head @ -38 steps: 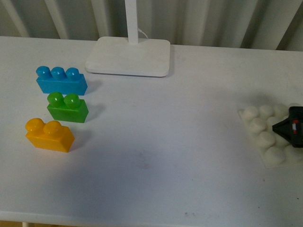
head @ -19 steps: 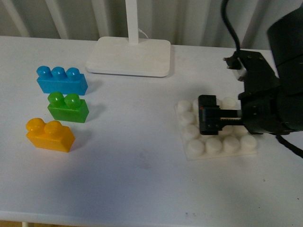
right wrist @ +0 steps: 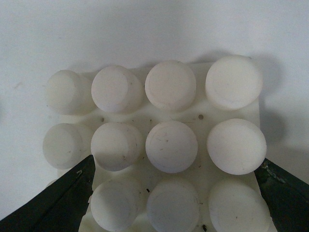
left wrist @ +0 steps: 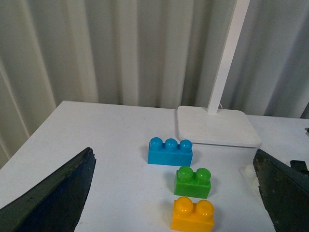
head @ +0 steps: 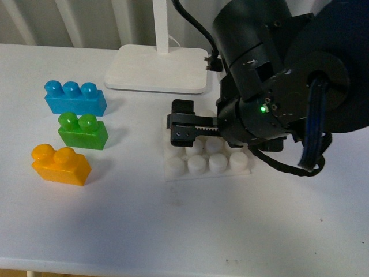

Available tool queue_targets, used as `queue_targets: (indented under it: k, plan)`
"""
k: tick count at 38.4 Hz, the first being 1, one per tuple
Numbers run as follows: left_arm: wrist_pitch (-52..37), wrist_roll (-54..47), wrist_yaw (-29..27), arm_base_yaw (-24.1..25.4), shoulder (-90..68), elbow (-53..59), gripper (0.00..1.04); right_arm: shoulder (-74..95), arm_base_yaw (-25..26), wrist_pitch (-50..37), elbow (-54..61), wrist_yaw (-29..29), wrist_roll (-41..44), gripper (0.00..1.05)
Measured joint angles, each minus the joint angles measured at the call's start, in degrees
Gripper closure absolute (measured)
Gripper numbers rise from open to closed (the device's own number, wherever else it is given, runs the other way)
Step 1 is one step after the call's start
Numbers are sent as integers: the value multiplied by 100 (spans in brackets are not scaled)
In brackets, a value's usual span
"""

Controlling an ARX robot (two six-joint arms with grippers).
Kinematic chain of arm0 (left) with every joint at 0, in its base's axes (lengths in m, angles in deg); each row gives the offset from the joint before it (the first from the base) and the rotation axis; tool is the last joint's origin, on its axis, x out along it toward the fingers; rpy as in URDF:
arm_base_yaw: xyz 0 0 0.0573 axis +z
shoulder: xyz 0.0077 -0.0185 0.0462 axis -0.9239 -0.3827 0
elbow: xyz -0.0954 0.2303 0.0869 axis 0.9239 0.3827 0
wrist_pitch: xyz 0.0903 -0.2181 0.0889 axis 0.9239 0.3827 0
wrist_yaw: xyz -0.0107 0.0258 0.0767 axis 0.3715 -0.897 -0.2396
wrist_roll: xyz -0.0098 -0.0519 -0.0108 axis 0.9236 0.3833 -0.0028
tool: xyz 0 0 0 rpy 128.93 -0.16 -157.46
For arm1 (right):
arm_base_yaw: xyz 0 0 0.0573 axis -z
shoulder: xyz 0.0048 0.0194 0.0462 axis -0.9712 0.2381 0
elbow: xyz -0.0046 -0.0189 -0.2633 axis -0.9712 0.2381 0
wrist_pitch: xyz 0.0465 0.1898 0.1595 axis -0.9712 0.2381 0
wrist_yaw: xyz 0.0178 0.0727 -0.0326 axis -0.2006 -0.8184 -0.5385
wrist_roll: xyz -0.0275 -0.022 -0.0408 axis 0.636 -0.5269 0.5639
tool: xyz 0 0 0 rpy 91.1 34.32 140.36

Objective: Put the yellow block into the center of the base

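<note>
Dark right jaws apparently clasping scuffed, round-studded white plastic base (right wrist: 171,145)

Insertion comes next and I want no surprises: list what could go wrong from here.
1. The right gripper straddles the base, and its arm covers the centre studs. Bringing the block in before it clears risks a collision.
2. The yellow block lies close beside the green brick, so a grasp may knock that brick.
3. The base lies loose on the smooth table, and pressing down could shift it.
</note>
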Motion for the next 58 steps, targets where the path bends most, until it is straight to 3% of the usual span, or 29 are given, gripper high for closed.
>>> queue_targets:
  k: [19, 35, 46, 51, 52, 54, 58]
  plan:
    - [0, 0, -2, 0, 0, 0, 6, 365, -404, 105, -649, -20, -699, 9]
    - [0, 0, 0, 0, 0, 0, 6, -44, 0, -621, 20, -365, -885, 9]
    - [0, 0, 0, 0, 0, 0, 6, -2500, 1335, -1303, 1742, -544, -313, 9]
    - [0, 0, 0, 0, 0, 0, 6, -4470, 2245, -903, 2938, -992, 164, 9]
    - [0, 0, 0, 0, 0, 0, 6, -4848, 2343, -1019, 3187, -811, 374, 11]
    - [0, 0, 0, 0, 0, 0, 6, -5751, 2564, -2330, 4002, -66, 1174, 23]
    - [2, 0, -2, 0, 0, 0, 6, -7399, 2988, -2485, 4795, -83, 2048, 45]
